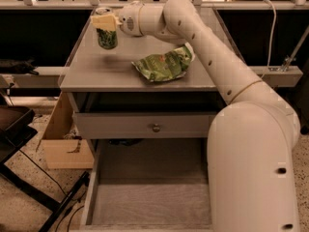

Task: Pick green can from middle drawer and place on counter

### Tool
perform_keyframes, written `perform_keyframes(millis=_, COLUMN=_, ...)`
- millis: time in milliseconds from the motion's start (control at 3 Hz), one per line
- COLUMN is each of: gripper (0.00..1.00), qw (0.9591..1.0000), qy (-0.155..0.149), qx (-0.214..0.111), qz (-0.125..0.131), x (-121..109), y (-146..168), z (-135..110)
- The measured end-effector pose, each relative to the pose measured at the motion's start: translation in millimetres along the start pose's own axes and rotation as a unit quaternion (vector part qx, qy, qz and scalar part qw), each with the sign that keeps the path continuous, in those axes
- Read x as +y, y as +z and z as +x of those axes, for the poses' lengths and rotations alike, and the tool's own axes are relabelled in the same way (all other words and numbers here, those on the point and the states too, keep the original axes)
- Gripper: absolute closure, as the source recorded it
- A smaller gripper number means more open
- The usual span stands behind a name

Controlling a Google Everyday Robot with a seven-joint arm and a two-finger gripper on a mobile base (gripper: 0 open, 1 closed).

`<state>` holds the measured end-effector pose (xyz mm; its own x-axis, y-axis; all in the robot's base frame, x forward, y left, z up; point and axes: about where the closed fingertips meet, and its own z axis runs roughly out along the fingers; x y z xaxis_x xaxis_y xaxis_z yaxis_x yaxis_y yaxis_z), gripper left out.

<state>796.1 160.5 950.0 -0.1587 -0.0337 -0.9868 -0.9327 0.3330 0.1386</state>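
Cream tool [106, 22] above grey counter [120, 70]; dark green can [107, 37].

Matt counter [94, 75], glossy crinkled bag [163, 65], plastic tool [106, 23] clasping green can [107, 39] above counter
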Motion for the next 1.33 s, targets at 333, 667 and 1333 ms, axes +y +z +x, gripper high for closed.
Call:
perform_keyframes(millis=333, gripper=1.0, qw=0.9993, qy=0.014, qx=0.024, qz=0.025, x=-12.8, y=23.6, z=27.6)
perform_keyframes(millis=667, gripper=0.85, qw=0.9991, qy=0.017, qx=0.027, qz=0.029, x=-15.0, y=26.9, z=31.1)
perform_keyframes(millis=1333, gripper=0.39, qw=0.9991, qy=0.017, qx=0.027, qz=0.029, x=-14.9, y=27.0, z=31.1)
